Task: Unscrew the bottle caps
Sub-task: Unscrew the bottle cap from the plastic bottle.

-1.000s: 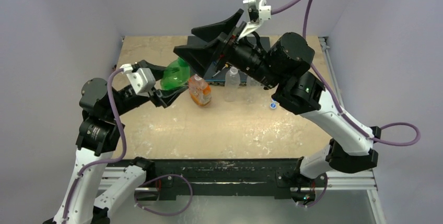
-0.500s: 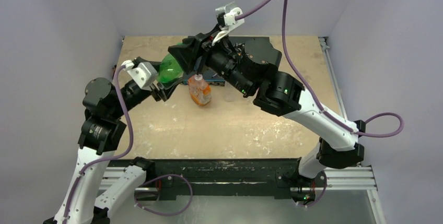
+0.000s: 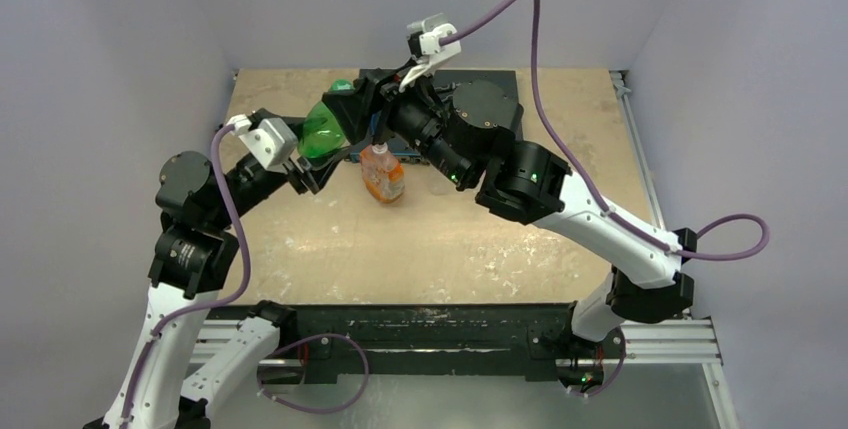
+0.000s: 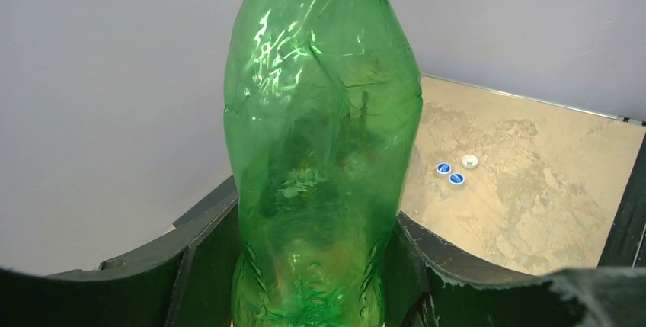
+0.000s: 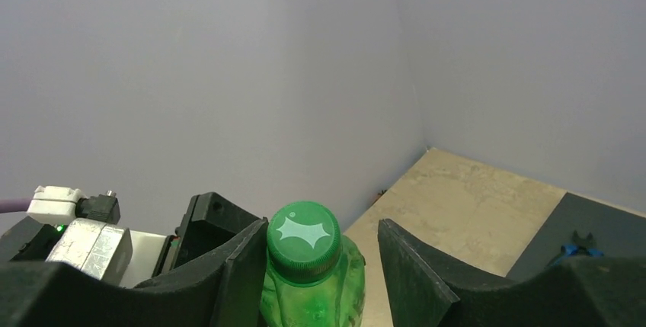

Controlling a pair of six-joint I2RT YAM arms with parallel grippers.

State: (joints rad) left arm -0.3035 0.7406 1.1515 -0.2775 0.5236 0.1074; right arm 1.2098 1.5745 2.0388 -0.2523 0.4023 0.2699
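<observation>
Overhead view: your left tool (image 3: 312, 159) is clenched on the body of the green bottle (image 3: 322, 132) and holds it off the desk (image 3: 450, 239), tilted, with the neck pointing to the far side. Your right tool (image 3: 352, 99) sits at the neck, just beside the green cap (image 3: 342, 86). From here you cannot tell how its jaws stand. The orange-labelled bottle (image 3: 382, 174) stands upright on the desk just beside the green one. The right arm covers the desk beyond it.

Left wrist view: this confirms the grasp. A dark finger (image 4: 206, 258) presses each side of the crinkled green body near its base. It also shows what the overhead view hides: three loose caps (image 4: 456, 179) lying close together on the desk, well apart from the bottle, two with a blue face up and one white. The bottle's own cap is cut off at the top edge.

Right wrist view: only here is the green cap seen face on, seated on the neck. The right tool's jaws straddle it. One finger (image 5: 240, 266) is at its edge, and a clear gap shows at the other, so the tool is released, not grasping.
</observation>
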